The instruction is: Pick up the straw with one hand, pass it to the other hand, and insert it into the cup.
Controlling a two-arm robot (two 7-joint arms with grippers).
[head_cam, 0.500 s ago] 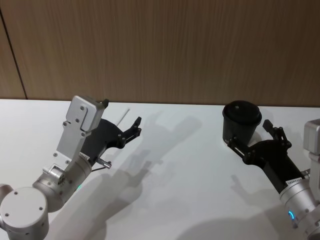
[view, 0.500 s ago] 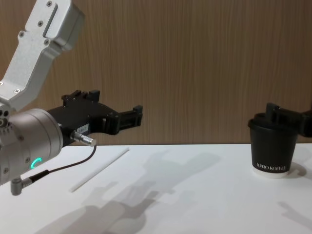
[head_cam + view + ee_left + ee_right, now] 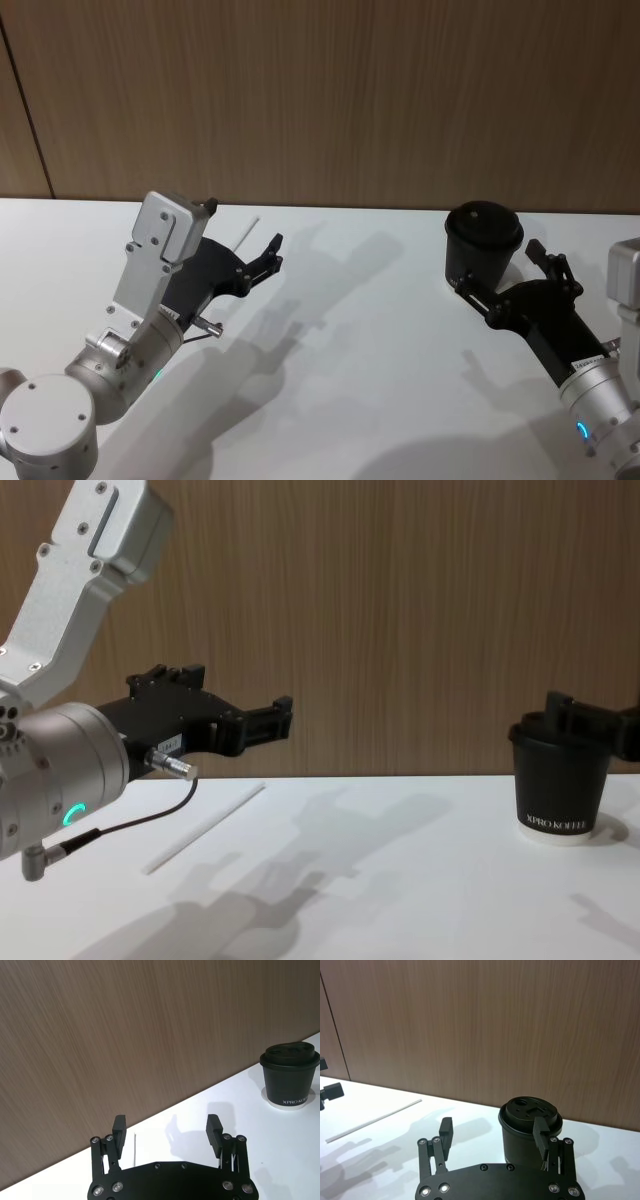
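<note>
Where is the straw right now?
In the chest view the straw lies flat on the white table on the robot's left side, below the open left claw and far from the cup on the right.

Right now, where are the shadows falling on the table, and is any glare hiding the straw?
Chest view: the left gripper throws several soft, overlapping shadows across the table to its right; no glare hides the straw. Head view: those shadows stretch toward the cup. Right wrist view: the straw is pale but distinct.
</note>
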